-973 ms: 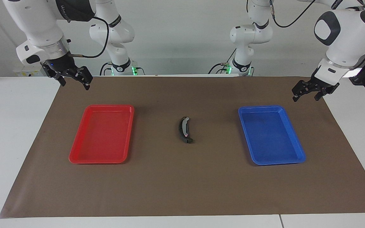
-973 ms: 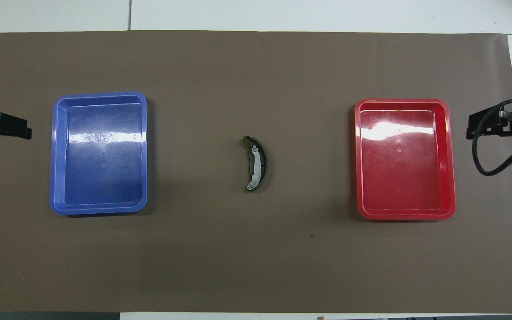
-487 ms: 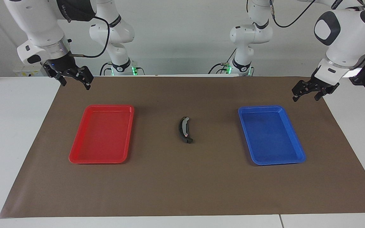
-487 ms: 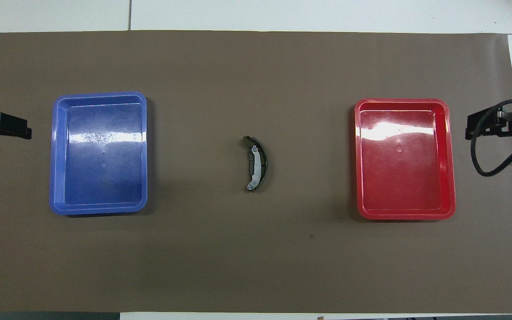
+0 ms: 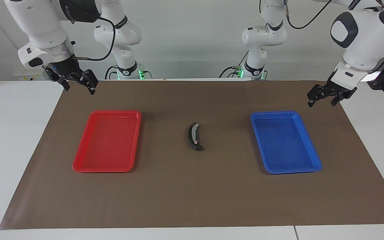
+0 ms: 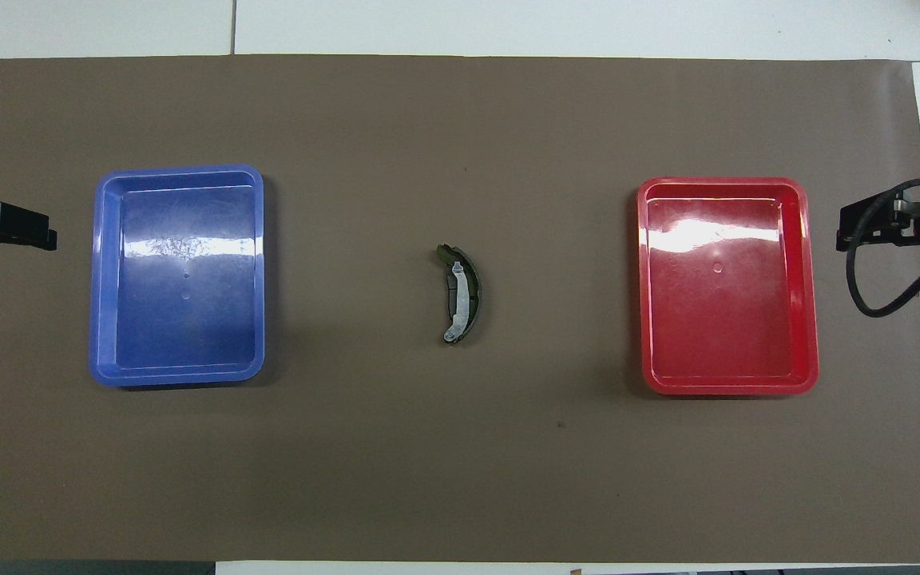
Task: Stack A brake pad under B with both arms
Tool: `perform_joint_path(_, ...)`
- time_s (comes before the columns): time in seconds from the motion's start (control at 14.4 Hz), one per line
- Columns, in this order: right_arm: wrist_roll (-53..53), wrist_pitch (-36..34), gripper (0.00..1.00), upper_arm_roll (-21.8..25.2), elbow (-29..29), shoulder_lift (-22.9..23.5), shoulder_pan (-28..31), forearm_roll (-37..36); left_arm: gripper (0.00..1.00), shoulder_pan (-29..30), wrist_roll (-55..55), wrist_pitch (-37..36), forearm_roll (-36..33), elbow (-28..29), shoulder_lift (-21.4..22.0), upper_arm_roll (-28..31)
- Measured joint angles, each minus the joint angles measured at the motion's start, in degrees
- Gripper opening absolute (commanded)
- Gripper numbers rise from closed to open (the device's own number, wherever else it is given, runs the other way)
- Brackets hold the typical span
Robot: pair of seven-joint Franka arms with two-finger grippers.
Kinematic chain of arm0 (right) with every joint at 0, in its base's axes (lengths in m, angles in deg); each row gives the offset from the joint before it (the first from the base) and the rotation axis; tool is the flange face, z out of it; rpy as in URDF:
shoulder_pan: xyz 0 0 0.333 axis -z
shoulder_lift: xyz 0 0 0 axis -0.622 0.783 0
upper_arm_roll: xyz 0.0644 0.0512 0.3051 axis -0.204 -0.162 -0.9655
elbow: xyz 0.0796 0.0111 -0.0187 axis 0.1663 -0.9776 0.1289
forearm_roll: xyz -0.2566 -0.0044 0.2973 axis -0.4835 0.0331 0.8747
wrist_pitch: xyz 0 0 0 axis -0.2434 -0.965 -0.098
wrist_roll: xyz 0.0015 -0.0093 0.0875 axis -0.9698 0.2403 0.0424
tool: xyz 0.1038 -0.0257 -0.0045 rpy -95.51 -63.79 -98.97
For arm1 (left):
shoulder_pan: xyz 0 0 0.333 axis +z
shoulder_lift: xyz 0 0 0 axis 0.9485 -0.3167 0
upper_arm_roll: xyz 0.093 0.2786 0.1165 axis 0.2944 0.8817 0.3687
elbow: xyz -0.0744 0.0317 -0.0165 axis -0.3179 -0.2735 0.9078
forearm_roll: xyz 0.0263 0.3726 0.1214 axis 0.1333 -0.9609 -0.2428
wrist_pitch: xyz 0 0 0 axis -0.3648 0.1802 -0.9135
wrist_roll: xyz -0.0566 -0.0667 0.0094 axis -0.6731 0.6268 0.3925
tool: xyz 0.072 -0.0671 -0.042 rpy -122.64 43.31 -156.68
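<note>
Two end effectors hang spread at the mat's ends: left end effector [image 5: 323, 96] at three o'clock, right end effector [image 5: 77, 81] at ten. A brake pad lies mid-mat, between red tray [image 5: 78, 163] and blue tray [image 5: 312, 163].

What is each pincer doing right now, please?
Left pincer: open, holding nothing, raised over the mat's edge near the blue tray.
Right pincer: open, holding nothing, raised over the mat's edge near the red tray.
</note>
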Motion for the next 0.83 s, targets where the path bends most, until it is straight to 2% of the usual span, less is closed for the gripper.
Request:
perform_joint_path(0.35,0.01,0.0,1.0,2.7,0.0,0.0,-3.72,0.0,0.99,0.0,0.0,0.0,0.0,0.0,0.0,0.0)
perform_joint_path(0.83,6.49,-0.71,1.0,3.3,0.42,-0.08,-3.64,-0.05,0.99,0.0,0.01,0.0,0.0,0.0,0.0,0.0)
